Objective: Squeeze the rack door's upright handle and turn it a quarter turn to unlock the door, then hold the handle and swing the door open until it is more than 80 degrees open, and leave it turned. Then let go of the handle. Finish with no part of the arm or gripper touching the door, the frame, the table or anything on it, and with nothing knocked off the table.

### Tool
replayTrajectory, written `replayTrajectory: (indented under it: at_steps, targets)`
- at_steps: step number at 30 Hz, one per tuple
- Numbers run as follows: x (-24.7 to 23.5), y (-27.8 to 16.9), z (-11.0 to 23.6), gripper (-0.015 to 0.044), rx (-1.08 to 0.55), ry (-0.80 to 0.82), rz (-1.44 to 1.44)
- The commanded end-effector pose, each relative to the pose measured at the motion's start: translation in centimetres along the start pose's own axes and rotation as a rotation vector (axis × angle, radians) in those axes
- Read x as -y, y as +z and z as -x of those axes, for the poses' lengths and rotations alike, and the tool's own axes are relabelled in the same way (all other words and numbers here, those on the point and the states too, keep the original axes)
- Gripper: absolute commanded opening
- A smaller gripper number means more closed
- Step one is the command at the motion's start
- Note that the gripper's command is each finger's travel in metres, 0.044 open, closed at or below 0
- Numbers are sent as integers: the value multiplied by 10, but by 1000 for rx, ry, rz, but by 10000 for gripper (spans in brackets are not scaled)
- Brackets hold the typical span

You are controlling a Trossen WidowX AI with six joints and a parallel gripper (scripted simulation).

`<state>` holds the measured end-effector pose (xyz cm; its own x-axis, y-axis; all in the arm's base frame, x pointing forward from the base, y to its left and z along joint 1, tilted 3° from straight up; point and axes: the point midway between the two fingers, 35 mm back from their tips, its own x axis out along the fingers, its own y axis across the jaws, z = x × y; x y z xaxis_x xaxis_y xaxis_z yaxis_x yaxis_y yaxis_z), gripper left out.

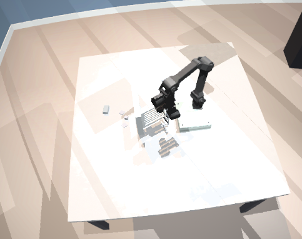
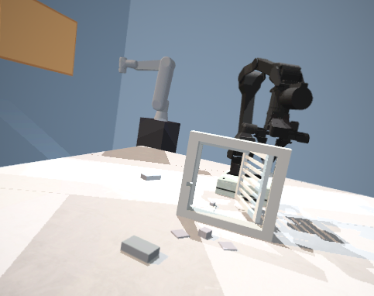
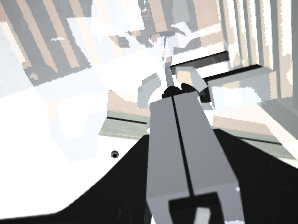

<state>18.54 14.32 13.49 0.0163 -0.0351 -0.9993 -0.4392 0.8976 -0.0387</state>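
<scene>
Toward three o'clock of the white frame (image 1: 139, 126) (image 2: 187, 174), seen from above, we have the slatted door (image 1: 152, 118) (image 2: 262, 187) (image 3: 250, 30) swung out on the arm's side of the counter (image 1: 117, 188) (image 2: 87, 232). Our gripper (image 1: 166, 118) (image 2: 269, 149) (image 3: 181, 140) is clamped on the door's handle (image 3: 168, 75). The door stands partly open; we cannot tell its exact angle. At nine o'clock from the frame, also from above, we see a small cube (image 1: 126, 117) (image 2: 205, 232) between two flat tiles, with a grey block (image 1: 105, 109) (image 2: 139, 249) farther out, toward ten o'clock.
</scene>
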Motion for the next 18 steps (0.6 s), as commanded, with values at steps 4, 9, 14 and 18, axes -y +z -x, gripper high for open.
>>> replayTrajectory:
  at_steps: [4, 9, 14, 18]
  targets:
    - [-13, 4, 0, 25, 0, 3, -99]
    - [-23, 7, 0, 25, 0, 4, -164]
    - [-33, 11, 0, 25, 0, 5, -234]
    - [-42, 14, 0, 25, 0, 6, -291]
